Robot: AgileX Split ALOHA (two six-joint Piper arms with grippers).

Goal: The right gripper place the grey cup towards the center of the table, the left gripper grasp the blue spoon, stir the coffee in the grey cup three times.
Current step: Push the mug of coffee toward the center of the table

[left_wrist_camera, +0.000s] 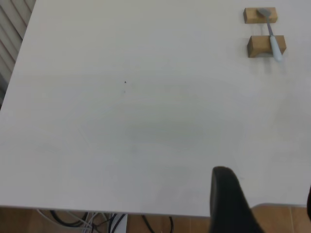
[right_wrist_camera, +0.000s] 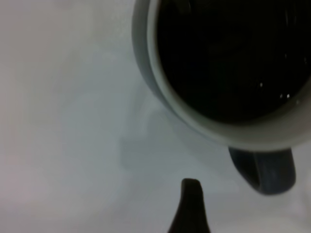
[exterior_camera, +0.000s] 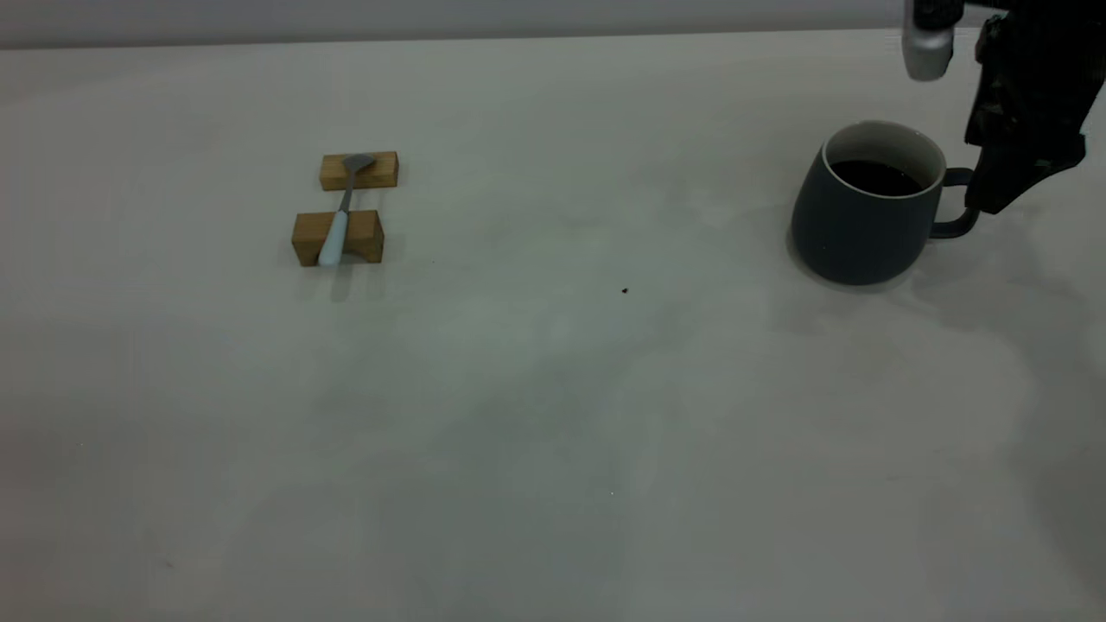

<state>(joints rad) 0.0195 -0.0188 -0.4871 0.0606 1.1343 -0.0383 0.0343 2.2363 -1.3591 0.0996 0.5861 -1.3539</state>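
Observation:
The grey cup (exterior_camera: 855, 226) stands upright at the table's (exterior_camera: 553, 389) right side, holding dark coffee (exterior_camera: 877, 177), its handle (exterior_camera: 957, 207) turned to the right. My right gripper (exterior_camera: 961, 128) hangs open over that handle, its silver wrist camera above the far rim and the dark finger beside the handle, gripping nothing. In the right wrist view the coffee (right_wrist_camera: 228, 58) and handle (right_wrist_camera: 265, 170) are at the right, with one finger (right_wrist_camera: 190, 208) showing. The blue spoon (exterior_camera: 335, 226) lies across two wooden blocks at the left. My left gripper (left_wrist_camera: 268, 204) is open, far from the spoon (left_wrist_camera: 273, 41).
The two wooden blocks (exterior_camera: 359, 170) (exterior_camera: 338, 238) carry the spoon's bowl and handle. A small dark speck (exterior_camera: 624, 290) lies mid-table. In the left wrist view the table's edge (left_wrist_camera: 97, 209) shows, with cables (left_wrist_camera: 87, 221) below it.

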